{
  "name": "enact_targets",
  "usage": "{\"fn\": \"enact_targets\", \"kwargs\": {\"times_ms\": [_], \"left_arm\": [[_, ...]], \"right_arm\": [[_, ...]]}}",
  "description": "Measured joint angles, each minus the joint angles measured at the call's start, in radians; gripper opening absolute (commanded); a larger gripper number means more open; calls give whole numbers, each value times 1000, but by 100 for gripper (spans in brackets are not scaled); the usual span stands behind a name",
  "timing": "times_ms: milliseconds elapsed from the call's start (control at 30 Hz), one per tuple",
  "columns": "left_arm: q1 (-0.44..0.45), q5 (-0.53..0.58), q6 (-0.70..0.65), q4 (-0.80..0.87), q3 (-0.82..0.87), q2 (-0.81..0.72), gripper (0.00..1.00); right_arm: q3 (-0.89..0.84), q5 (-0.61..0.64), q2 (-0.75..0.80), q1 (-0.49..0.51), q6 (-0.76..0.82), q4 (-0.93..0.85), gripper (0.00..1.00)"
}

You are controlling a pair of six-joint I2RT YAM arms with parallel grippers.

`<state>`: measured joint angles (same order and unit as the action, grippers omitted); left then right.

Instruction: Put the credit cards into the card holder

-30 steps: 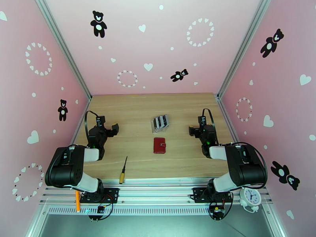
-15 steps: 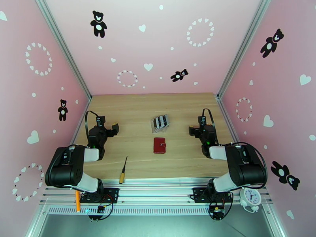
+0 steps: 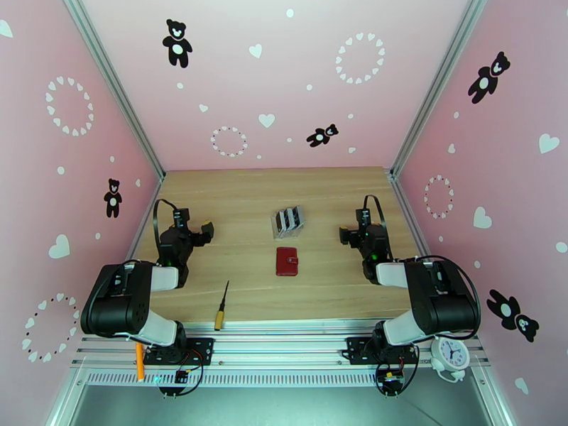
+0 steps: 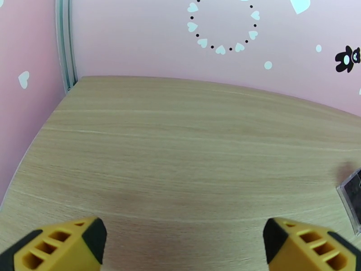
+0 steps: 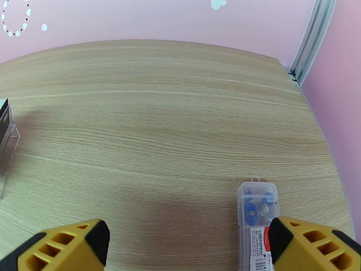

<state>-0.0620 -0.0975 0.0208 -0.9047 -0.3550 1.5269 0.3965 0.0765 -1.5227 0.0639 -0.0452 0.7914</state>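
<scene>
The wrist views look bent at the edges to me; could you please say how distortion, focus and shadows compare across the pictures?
Top external: even soft light, sharp, walls splay outward, card holder barely shadowed. Left wrist: table edge bows, near yellow fingertips slightly soft. Right wrist: same bowing, a diffuse shadow beside the clear box.
</scene>
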Motion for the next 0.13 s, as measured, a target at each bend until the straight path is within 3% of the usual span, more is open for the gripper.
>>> {"fn": "enact_targets", "kwargs": {"times_ms": [133], "left_arm": [[0, 0, -2, 0, 0, 0, 98]], "right_arm": [[0, 1, 0, 0, 0, 0, 99]]}}
